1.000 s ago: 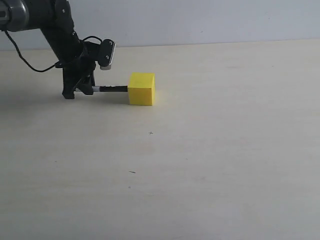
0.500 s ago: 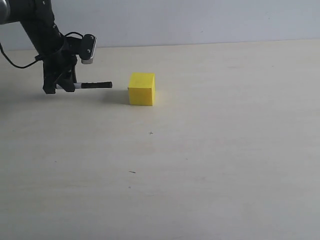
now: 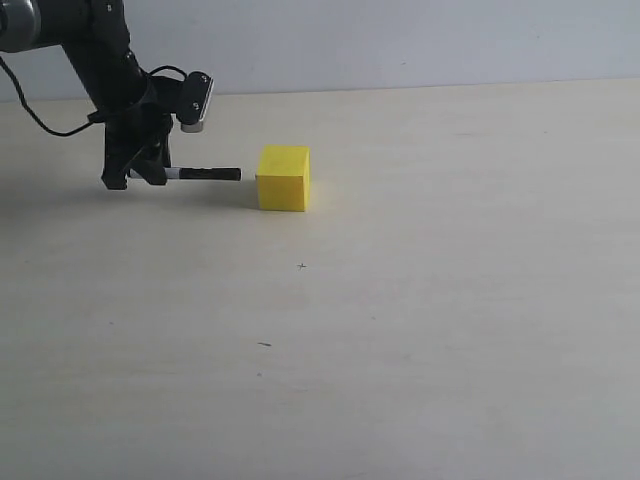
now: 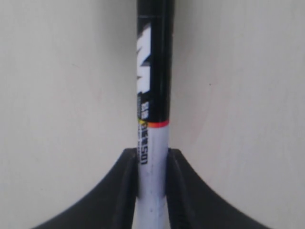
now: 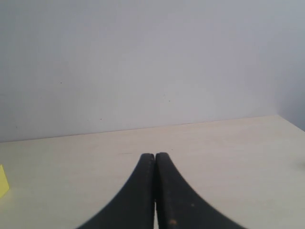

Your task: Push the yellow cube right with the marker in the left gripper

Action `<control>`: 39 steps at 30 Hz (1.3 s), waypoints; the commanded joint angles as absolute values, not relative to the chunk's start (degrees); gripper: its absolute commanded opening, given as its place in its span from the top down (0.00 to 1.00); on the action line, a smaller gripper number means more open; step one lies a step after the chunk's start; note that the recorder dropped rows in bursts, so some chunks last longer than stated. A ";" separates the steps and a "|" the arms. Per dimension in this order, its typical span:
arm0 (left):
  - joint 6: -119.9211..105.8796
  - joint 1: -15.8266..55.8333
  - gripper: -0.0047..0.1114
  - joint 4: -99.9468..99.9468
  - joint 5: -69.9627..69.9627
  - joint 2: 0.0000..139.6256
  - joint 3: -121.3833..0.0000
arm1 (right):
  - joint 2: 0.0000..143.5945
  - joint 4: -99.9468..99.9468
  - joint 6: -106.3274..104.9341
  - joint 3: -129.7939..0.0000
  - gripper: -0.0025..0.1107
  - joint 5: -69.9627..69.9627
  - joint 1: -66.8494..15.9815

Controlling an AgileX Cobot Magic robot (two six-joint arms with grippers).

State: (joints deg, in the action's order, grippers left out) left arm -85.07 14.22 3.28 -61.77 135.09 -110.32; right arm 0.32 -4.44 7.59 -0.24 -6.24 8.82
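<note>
At the upper left of the frame, the left tool (image 3: 148, 175) clamps the marker (image 3: 205, 174) level over the desk (image 3: 420, 300), tip aimed at the yellow cube (image 3: 283, 178) just beside it, seemingly lined up for a rightward push.

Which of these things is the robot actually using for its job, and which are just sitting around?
In use:
slim black-and-white marker
black two-fingered left claw, gripping it
small bright yellow cube

Just there:
black right claw, shut and empty
pale beige table
</note>
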 commanded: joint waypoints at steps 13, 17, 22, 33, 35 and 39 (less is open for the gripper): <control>-82.32 13.84 0.96 -1.97 -59.58 134.64 -110.73 | 0.00 -4.83 7.79 0.00 0.98 -6.16 8.98; -82.32 13.84 0.96 -1.96 -61.69 135.85 -110.73 | 0.00 -4.83 7.79 0.00 0.98 -6.16 8.98; -78.13 14.03 0.96 -1.86 -64.71 136.18 -112.49 | 0.00 -4.83 7.79 0.00 0.98 -6.16 8.98; -80.18 14.88 0.96 -0.95 -67.03 138.84 -116.25 | 0.00 -4.70 7.79 0.00 0.98 -6.16 8.98; -80.54 15.28 0.96 -0.65 -66.76 138.84 -116.25 | 0.00 -4.70 7.79 0.00 0.98 -6.16 8.98; -80.54 17.78 0.96 0.00 -64.27 138.84 -116.25 | 0.00 -4.70 7.79 0.00 0.98 -6.16 8.98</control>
State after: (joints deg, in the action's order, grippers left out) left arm -80.26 15.71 -1.35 -66.33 139.15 -115.89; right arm 0.32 -4.44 7.59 -0.24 -6.24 8.82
